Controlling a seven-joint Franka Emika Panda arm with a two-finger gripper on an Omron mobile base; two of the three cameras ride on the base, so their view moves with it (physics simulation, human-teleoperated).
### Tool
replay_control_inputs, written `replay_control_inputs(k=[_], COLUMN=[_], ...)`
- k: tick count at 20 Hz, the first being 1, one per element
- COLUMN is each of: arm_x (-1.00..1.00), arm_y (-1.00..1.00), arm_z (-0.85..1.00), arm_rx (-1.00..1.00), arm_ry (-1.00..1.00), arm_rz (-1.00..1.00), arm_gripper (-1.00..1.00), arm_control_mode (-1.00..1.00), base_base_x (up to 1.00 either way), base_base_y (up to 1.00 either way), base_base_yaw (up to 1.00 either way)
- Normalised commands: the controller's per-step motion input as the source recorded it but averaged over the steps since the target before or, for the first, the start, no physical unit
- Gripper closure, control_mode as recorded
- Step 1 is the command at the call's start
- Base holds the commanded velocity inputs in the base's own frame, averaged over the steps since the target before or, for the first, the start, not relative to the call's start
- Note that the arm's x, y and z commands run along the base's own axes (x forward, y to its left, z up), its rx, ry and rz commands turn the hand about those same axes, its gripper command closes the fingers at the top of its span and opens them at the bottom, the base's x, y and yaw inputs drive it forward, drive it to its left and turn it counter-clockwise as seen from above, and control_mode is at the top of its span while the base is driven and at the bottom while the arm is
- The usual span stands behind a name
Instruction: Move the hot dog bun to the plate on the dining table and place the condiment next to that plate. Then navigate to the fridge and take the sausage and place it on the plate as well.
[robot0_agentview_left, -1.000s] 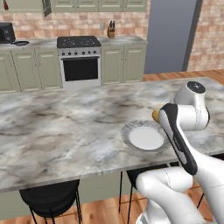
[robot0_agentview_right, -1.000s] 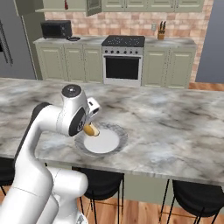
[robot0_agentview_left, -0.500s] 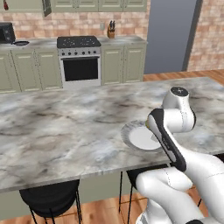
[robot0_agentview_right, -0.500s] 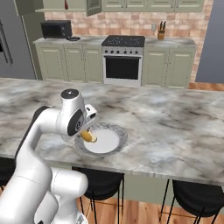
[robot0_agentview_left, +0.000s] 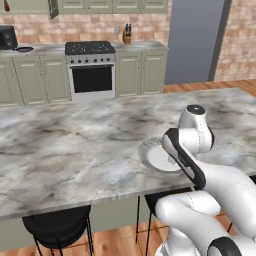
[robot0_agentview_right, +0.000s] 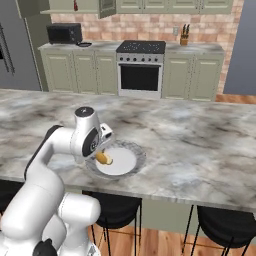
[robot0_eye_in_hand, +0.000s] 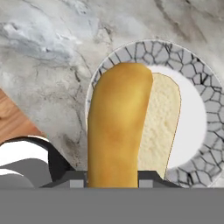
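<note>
One hot dog bun (robot0_eye_in_hand: 118, 127) is sitting clamped in the hand (robot0_eye_in_hand: 111, 178), its golden crust and pale cut face both showing in the hand view; the hand (robot0_agentview_right: 102, 152) is hanging low over the one plate (robot0_agentview_right: 131, 161), with the bun (robot0_agentview_right: 103, 158) over the plate's left part, though whether it is touching the white centre cannot be told; the plate (robot0_eye_in_hand: 197, 78), pale with a grey pebbled rim, is lying near the front edge of the marble bench (robot0_agentview_left: 65, 145); in the left base view the plate (robot0_agentview_left: 150, 156) is partly showing behind the arm; two black stools are standing under the bench there, and two stools (robot0_agentview_right: 222, 227) are showing in the right base view; one stove (robot0_agentview_left: 91, 70) is standing at the back wall.
</note>
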Motion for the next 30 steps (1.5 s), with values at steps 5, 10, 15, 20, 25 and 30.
replay_control_inputs(k=[5, 10, 15, 20, 25, 30], arm_x=[0.31, 0.35, 0.37, 0.34, 0.21, 0.16], arm_y=[0.00, -0.02, -0.08, -0.06, -0.03, -0.05], arm_z=[-0.26, -0.25, -0.24, -0.23, -0.29, -0.22], arm_rx=[0.00, 0.00, 0.00, 0.00, 0.00, 0.01], arm_ry=[0.01, 0.04, 0.02, 0.01, 0.00, 0.03], arm_rz=[0.00, 0.00, 0.00, 0.00, 0.00, 0.00], arm_gripper=[1.00, 1.00, 1.00, 1.00, 1.00, 1.00], arm_control_mode=[-1.00, -1.00, -1.00, -1.00, -1.00, -1.00], base_base_x=[0.00, 0.00, 0.00, 0.00, 0.00, 0.00], base_base_y=[0.00, 0.00, 0.00, 0.00, 0.00, 0.00], base_base_yaw=[0.00, 0.00, 0.00, 0.00, 0.00, 0.00])
